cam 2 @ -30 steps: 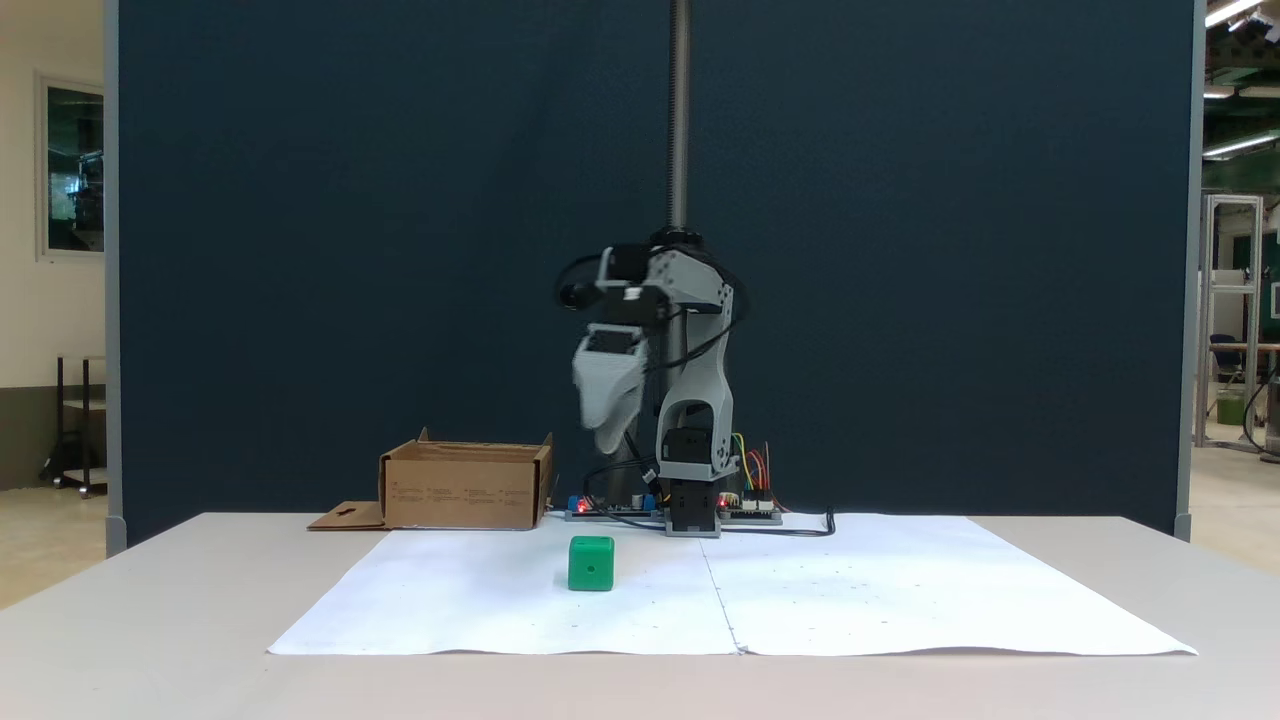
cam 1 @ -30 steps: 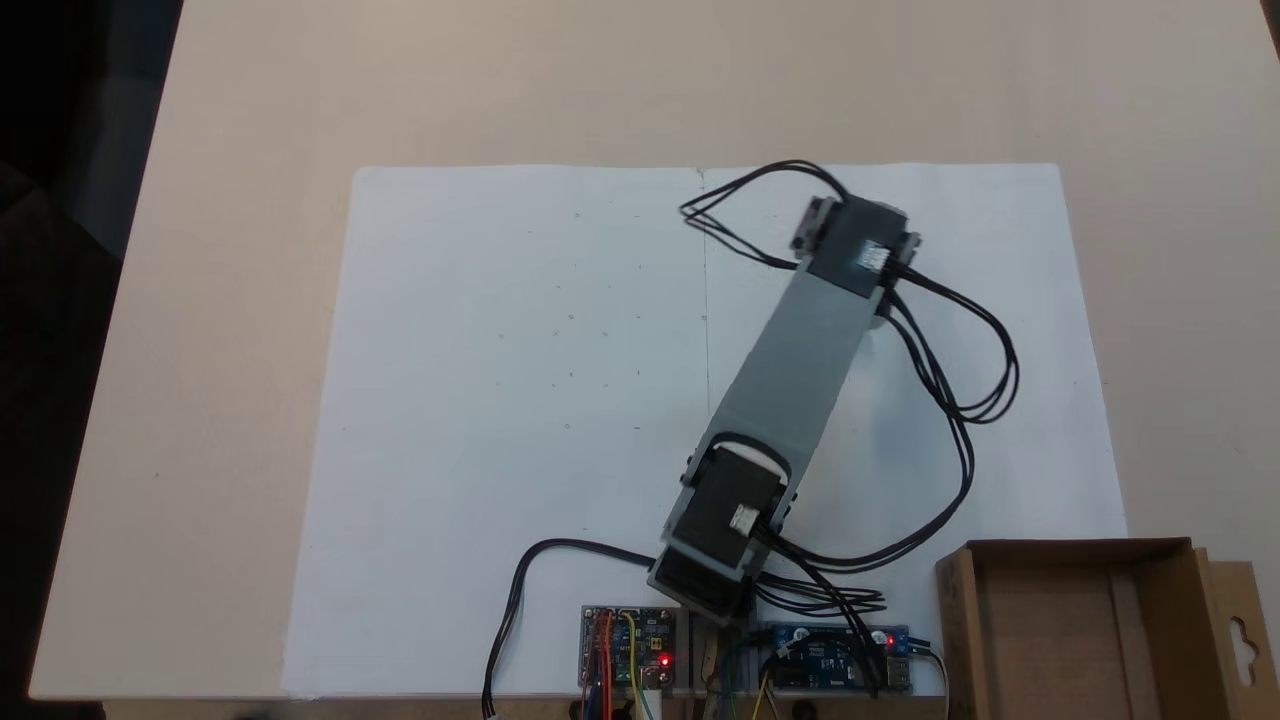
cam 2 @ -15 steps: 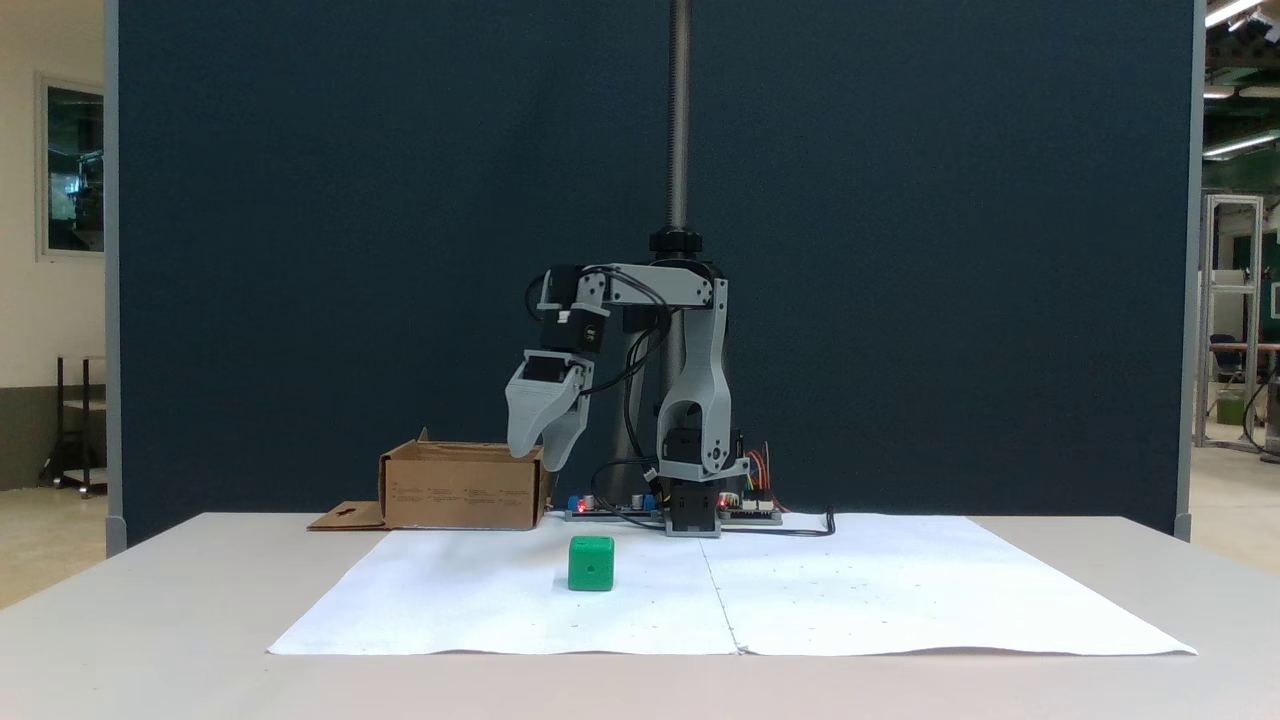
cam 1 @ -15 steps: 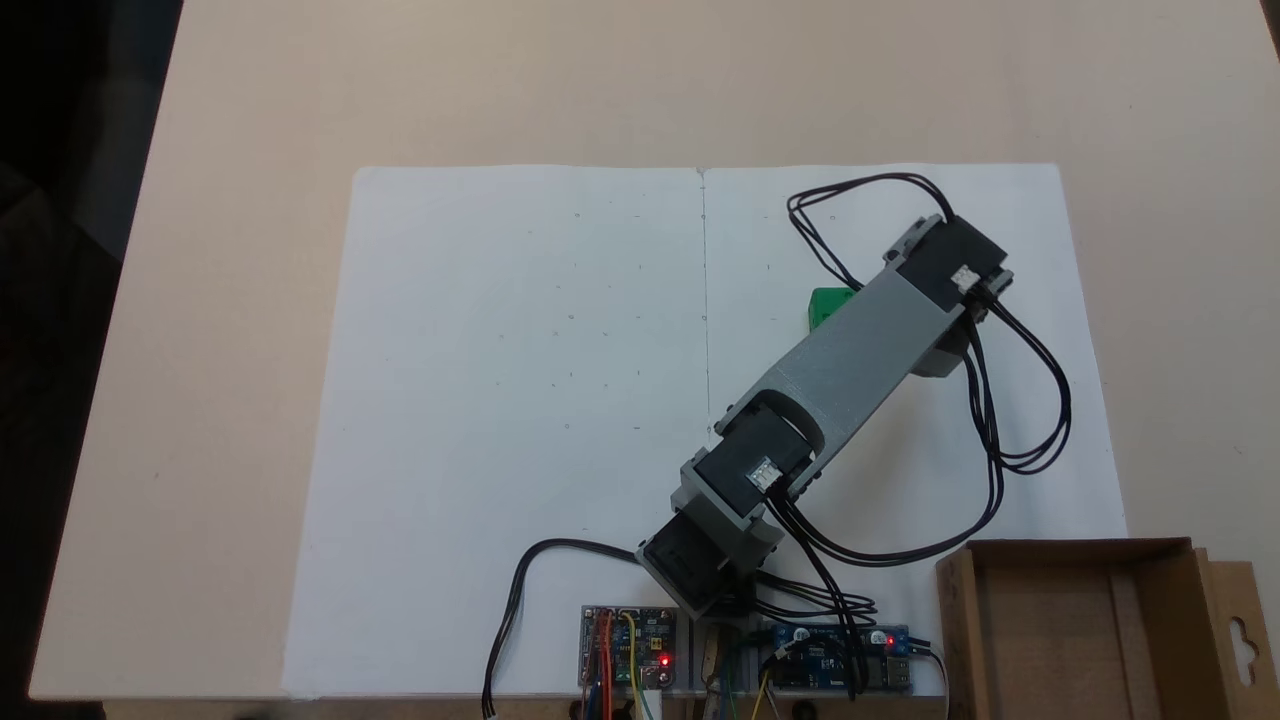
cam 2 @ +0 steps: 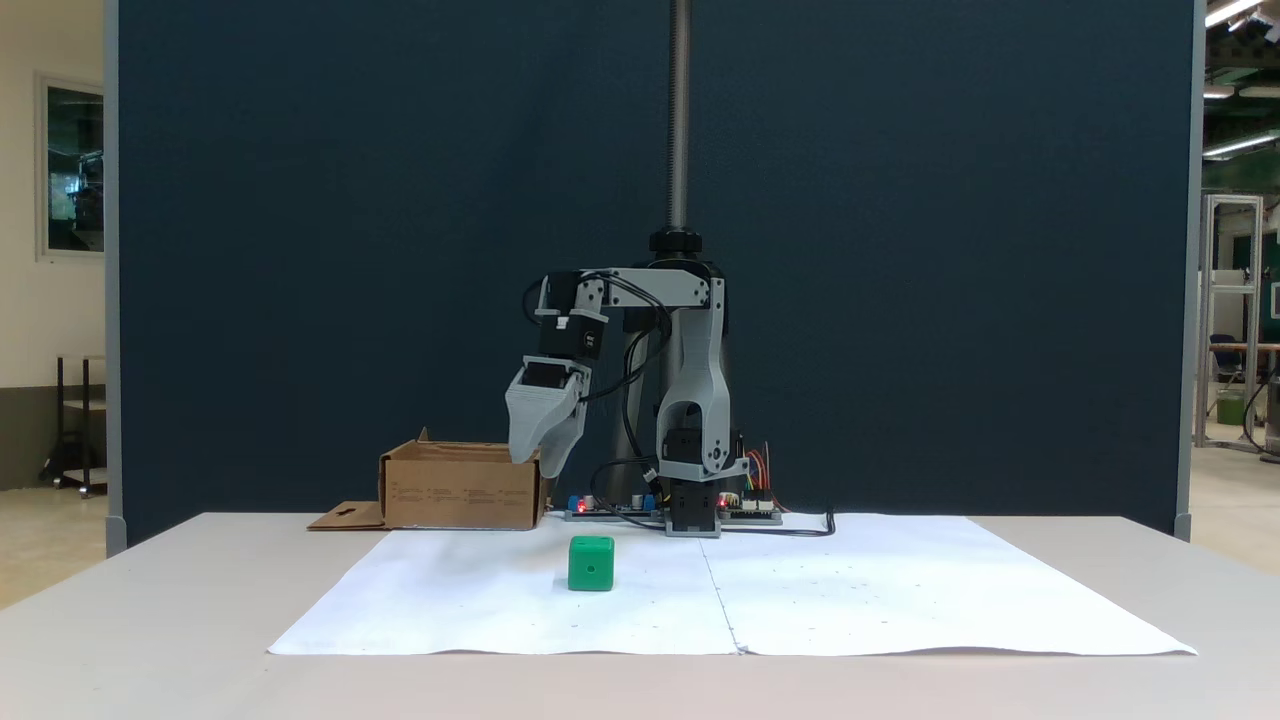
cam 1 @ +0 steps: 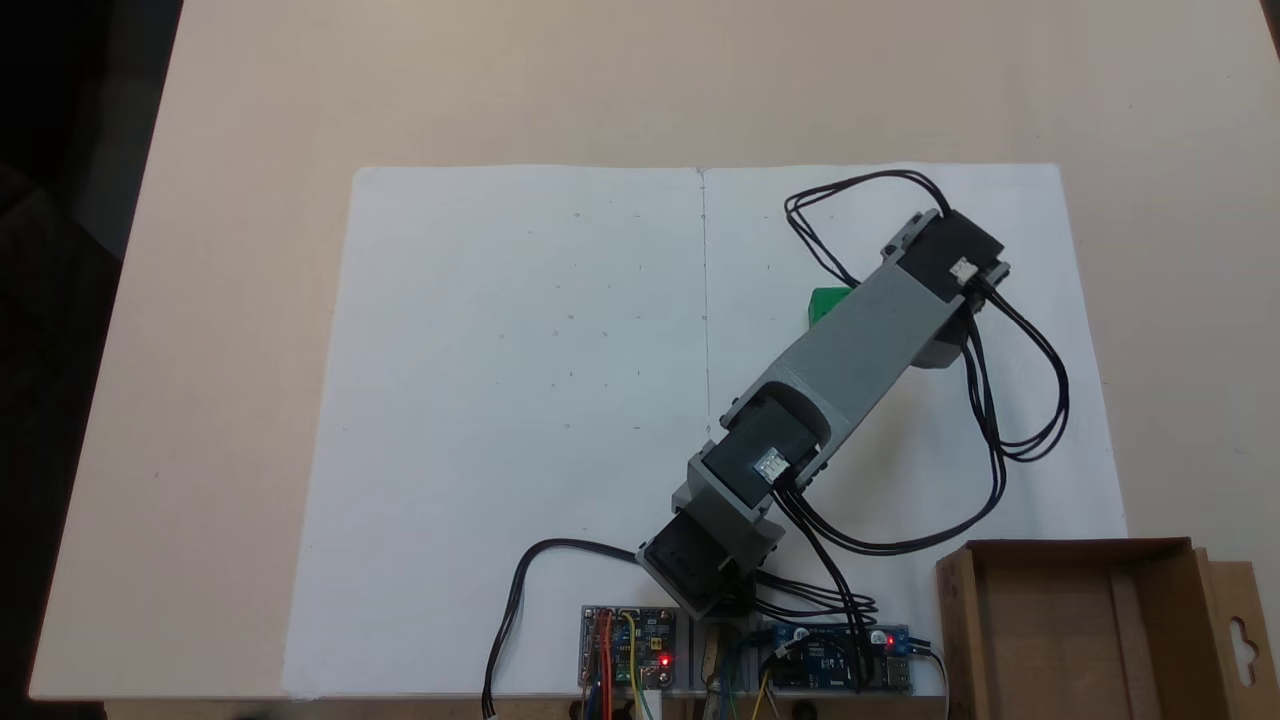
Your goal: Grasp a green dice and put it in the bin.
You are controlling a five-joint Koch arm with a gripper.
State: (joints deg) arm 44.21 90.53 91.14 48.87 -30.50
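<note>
Barely shifted since half a second ago; gripper (cam 2: 546, 468) hangs off to the side of green dice (cam 2: 591, 563), claw state unclear.

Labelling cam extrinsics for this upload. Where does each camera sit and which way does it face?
One fixed view: overhead, looking straight down at the white paper; arm links seen from above, base at bottom edge.
Other fixed view: table height, facing the arm's front; whole arm and gripper show against a dark panel.
Shared: green dice, bin, paper.
</note>
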